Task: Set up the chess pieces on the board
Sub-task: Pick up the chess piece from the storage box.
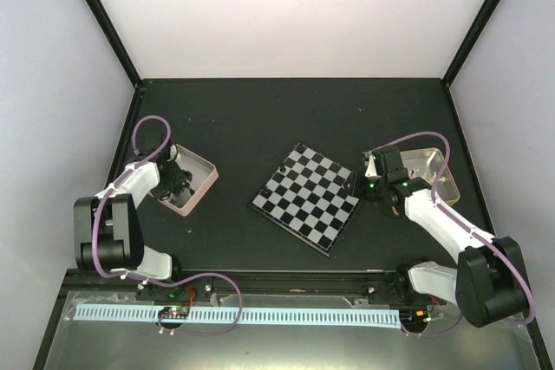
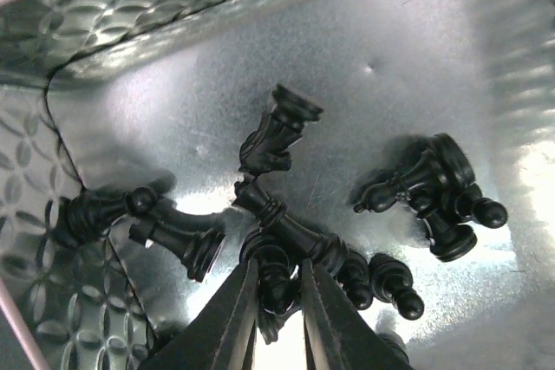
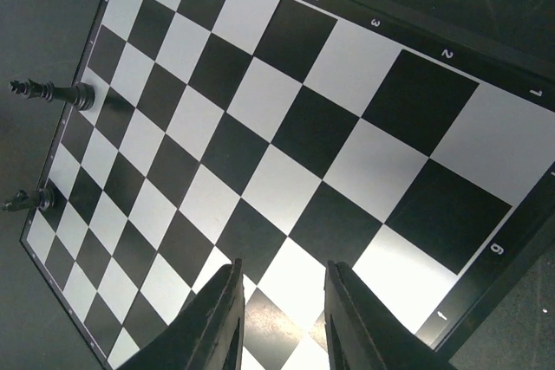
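Several black chess pieces (image 2: 282, 132) lie loose on the floor of a metal tin (image 2: 173, 6). My left gripper (image 2: 279, 266) reaches down into this tin (image 1: 201, 181), its fingers pressed on both sides of a small black piece (image 2: 277, 282) in a heap. The board (image 1: 305, 197) lies at the table's middle. My right gripper (image 3: 282, 273) hovers low over the board's (image 3: 286, 127) near corner, open, nothing between its fingers. Three black pieces (image 3: 52, 93) stand along the board's far edge. In the top view the right gripper (image 1: 373, 186) sits at the board's right corner.
A second metal tin (image 1: 431, 166) stands right of the board, behind my right arm. The tin walls rise close around my left gripper. Black frame posts edge the dark table at both back corners.
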Motion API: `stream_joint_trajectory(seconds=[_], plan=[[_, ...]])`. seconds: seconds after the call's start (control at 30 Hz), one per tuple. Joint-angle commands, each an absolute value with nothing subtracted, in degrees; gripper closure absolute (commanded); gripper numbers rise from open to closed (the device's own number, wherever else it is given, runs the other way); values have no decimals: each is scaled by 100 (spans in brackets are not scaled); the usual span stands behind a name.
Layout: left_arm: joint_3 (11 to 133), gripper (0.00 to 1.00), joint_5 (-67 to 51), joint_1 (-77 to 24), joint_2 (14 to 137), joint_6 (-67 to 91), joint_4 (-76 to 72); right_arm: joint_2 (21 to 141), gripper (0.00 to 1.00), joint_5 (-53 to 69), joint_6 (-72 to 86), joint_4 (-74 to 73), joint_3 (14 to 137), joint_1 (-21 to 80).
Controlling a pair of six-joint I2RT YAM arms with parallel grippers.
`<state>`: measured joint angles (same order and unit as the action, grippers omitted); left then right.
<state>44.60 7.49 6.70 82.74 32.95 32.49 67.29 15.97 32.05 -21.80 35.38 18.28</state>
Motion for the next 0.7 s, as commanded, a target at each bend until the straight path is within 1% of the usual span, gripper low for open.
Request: stream_joint_trajectory(seconds=[0.0, 0.07, 0.17, 0.5, 0.67], plan=[[4723, 88, 708, 716, 8316, 3240, 3134, 6807, 73, 1560, 3207, -1991, 3718, 1857], [4730, 95, 752, 713, 8298, 3207, 3150, 6825, 74, 1571, 3212, -1993, 3726, 1854], [4755, 98, 832, 713, 8227, 3181, 3213, 6825, 74, 1584, 3200, -1994, 3752, 1859], [4997, 98, 770, 661, 7389, 3021, 3688, 6704, 75, 1586, 3198, -2037, 3797, 1856], [5320, 97, 27, 460, 7218, 2721, 3810, 6624, 75, 1556, 3249, -2040, 3784, 1855]])
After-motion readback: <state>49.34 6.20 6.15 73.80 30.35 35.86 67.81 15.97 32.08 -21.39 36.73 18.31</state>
